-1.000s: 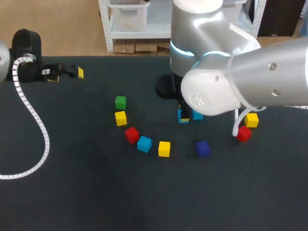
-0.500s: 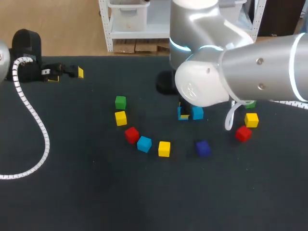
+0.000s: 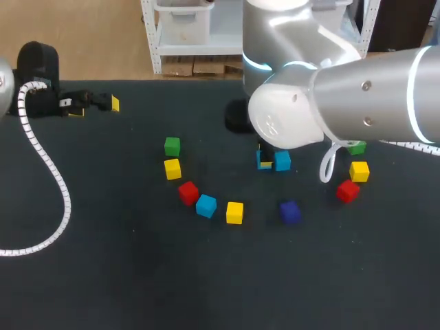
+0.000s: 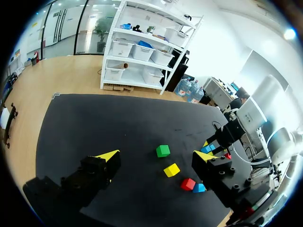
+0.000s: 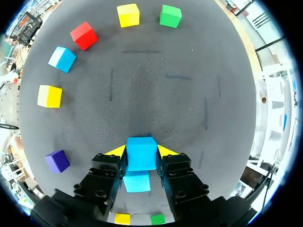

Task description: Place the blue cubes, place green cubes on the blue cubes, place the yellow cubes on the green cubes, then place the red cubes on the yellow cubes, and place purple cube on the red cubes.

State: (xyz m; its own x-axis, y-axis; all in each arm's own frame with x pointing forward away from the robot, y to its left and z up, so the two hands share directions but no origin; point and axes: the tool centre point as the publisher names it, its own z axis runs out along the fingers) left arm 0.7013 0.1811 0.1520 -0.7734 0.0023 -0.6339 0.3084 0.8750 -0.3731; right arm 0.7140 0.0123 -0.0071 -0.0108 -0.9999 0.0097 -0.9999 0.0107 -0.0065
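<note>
My right gripper (image 5: 141, 152) is shut on a blue cube (image 5: 141, 153), with both yellow tips against its sides. A second blue cube (image 5: 137, 181) lies right beside it, under the gripper body. In the head view the held blue cube (image 3: 263, 163) and its neighbour (image 3: 282, 161) sit side by side below my right arm's bulk. Ahead of the gripper lie a green cube (image 5: 170, 16), a yellow cube (image 5: 128, 14), a red cube (image 5: 84, 35), a third blue cube (image 5: 62, 59), another yellow cube (image 5: 49, 96) and the purple cube (image 5: 57, 161). My left gripper (image 3: 96, 103) rests open at the far left.
At the right stand a red cube (image 3: 348, 191), a yellow cube (image 3: 359, 171) and a green cube (image 3: 356, 146), partly hidden by my right arm. A white coiled cable (image 3: 48, 172) trails over the table's left side. The nearest third of the dark table (image 3: 206, 289) holds no cubes.
My right arm's elbow has swung back and to the left, uncovering the green cube at the right. The gripper stays shut on the blue cube, and the left arm has not moved.
</note>
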